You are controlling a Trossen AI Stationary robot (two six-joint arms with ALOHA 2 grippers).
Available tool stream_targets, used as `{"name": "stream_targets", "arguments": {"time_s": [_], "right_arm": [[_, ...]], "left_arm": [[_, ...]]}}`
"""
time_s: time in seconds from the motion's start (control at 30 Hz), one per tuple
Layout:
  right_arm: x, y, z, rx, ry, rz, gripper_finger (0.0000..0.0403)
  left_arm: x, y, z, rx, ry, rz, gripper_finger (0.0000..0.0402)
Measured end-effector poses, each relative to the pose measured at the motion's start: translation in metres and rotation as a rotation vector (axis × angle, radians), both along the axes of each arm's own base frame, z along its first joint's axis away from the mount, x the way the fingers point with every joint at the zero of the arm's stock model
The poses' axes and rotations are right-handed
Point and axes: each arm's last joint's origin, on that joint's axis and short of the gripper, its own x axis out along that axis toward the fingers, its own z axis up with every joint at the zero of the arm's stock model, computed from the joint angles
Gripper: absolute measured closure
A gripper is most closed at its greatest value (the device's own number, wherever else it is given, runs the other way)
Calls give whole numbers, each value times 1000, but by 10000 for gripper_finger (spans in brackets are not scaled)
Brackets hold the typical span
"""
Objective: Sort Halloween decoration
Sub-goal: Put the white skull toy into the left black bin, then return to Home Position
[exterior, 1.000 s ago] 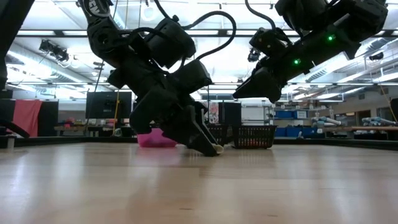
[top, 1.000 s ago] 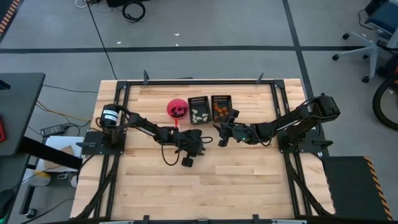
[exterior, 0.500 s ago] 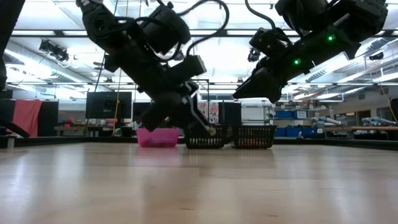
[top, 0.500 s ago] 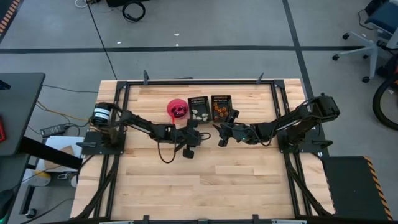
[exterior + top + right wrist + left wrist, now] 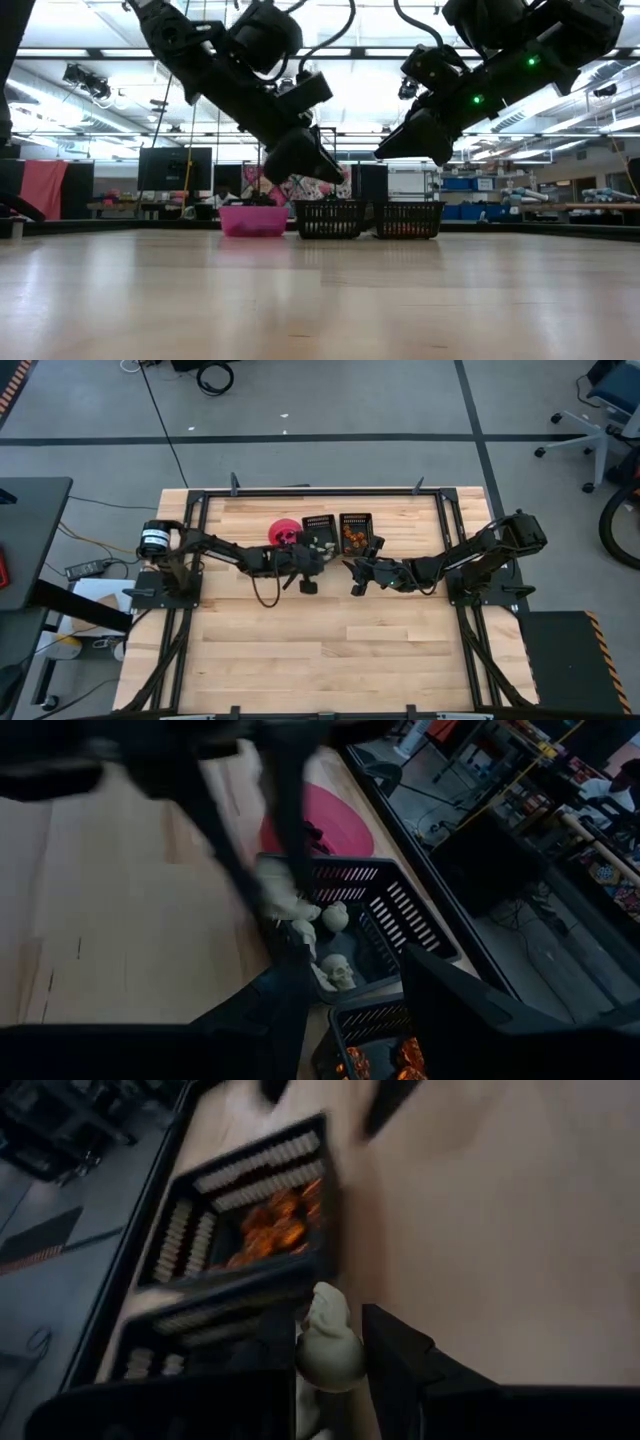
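Observation:
My left gripper is shut on a pale greenish-white trinket just above the near edge of the left black tray, which holds pale pieces. In the right wrist view the held trinket hangs over that tray. The right black tray holds orange pieces. The pink bowl with dark pieces stands left of the trays. My right gripper is open and empty, raised above the table near the trays' near side. My left gripper pinches the pale trinket's lower part between its two fingers; the trinket's upper end sticks out past the fingertips. The fingers slant down toward the right. The trinket is lifted clear, above the left tray's near rim.
The bowl and the two trays stand in a row near the table's far edge. Bare wood lies over the table's near half. A black frame runs round the table.
My left gripper has risen off the table and gone toward the far edge, up to the left black tray, carrying the pale trinket, which is now lifted clear. My right gripper has kept still.

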Motion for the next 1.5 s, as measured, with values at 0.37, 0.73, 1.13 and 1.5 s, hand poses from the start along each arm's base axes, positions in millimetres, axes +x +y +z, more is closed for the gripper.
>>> {"name": "stream_targets", "arguments": {"time_s": [0.37,0.73,1.13,1.5], "right_arm": [[0,0,1,0,-9,0,241],[1,0,2,2,-21,1,241],[0,1,7,47,-54,39,241],[-18,-13,14,79,-106,4,241]], "left_arm": [[-6,47,-1,-97,-8,19,340],[-9,57,-5,-173,-7,55,287],[-15,45,17,-182,-32,33,260],[-56,27,23,-130,-88,38,260]]}}
